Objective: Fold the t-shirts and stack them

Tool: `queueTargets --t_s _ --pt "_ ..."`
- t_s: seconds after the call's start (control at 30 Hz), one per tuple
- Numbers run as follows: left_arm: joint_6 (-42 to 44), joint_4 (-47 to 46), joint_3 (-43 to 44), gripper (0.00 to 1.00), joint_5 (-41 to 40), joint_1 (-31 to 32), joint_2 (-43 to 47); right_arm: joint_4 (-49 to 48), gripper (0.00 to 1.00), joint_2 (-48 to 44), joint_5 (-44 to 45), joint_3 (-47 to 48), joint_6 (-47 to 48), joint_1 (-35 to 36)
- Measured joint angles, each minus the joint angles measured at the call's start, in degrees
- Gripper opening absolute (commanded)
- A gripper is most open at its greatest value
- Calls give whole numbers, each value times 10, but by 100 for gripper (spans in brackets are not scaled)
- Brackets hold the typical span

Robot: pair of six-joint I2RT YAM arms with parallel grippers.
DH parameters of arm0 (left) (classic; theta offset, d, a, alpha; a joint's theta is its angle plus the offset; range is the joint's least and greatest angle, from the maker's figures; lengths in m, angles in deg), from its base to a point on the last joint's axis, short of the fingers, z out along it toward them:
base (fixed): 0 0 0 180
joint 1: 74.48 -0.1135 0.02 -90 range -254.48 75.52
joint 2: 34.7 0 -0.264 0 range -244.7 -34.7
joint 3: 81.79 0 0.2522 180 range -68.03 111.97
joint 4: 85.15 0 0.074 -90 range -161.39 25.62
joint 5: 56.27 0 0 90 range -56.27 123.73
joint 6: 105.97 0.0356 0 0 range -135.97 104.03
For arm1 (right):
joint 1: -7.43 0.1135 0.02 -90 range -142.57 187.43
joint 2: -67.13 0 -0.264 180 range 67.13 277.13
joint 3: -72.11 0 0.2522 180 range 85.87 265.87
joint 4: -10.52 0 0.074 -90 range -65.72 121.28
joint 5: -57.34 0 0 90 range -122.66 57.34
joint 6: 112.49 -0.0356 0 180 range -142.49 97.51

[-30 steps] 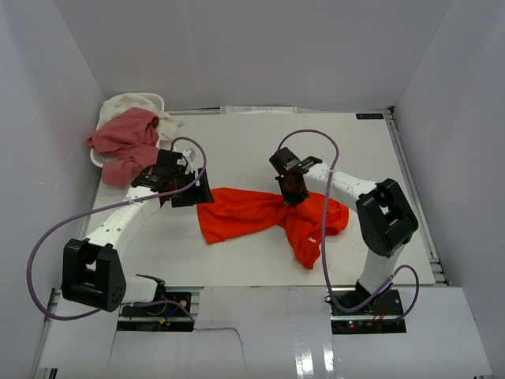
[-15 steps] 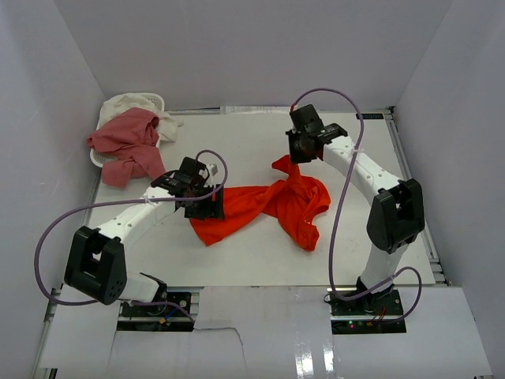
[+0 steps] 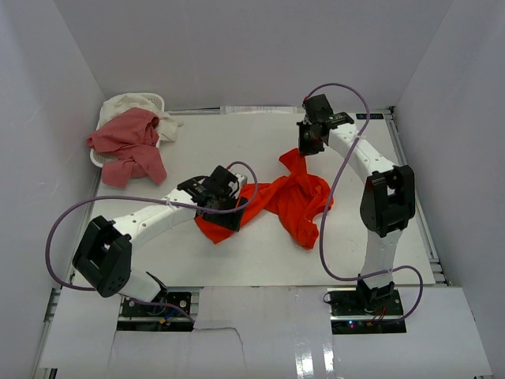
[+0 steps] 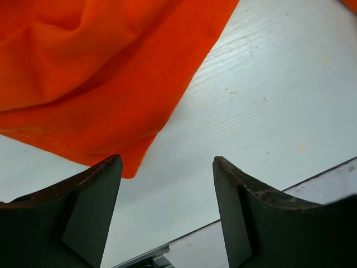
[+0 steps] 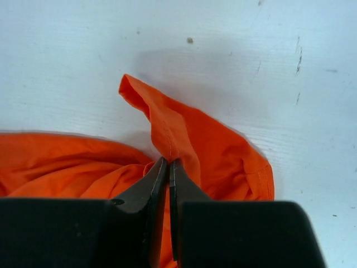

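The bright orange-red fabric t-shirt (image 3: pixel 293 202) is lying left-to-right, right fingers (image 5: pixel 154 188) pinching its far fold, left fingers (image 4: pixel 92 202) spread by its hem.

The left arm (image 3: pixel 146 223) and right arm (image 3: pixel 364 160) are wearing white shells broken by bulky black joint blocks (image 3: pixel 101 260). A purple cable (image 3: pixel 54 237) is looping along each. Black bases (image 3: pixel 150 304) are sitting at the near edge. The left gripper (image 4: pixel 166 162) is showing dark fingers (image 4: pixel 92 212) with scuffed brownish edges; the right gripper (image 5: pixel 168 162) is showing plain black ones.
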Motion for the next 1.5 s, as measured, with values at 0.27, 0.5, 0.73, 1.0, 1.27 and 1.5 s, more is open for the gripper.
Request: queueTargets --t_s 0.27,0.5,0.73,1.0,1.27,1.5 --pt "17 -8 33 76 -113 39 -49 7 8 25 -41 134 -3 -21" --pt "27 -5 51 72 -174 54 -125 14 8 27 -55 128 0 -25" --pt "49 -8 104 65 -193 80 -134 21 8 27 -61 119 9 -26" --pt "54 -15 110 66 -184 95 -162 20 8 27 -66 112 12 -27" --pt "58 -19 109 12 -181 94 -208 17 8 27 -70 102 13 -30" --pt "65 -19 112 0 -166 95 -222 17 8 27 -79 93 13 -39"
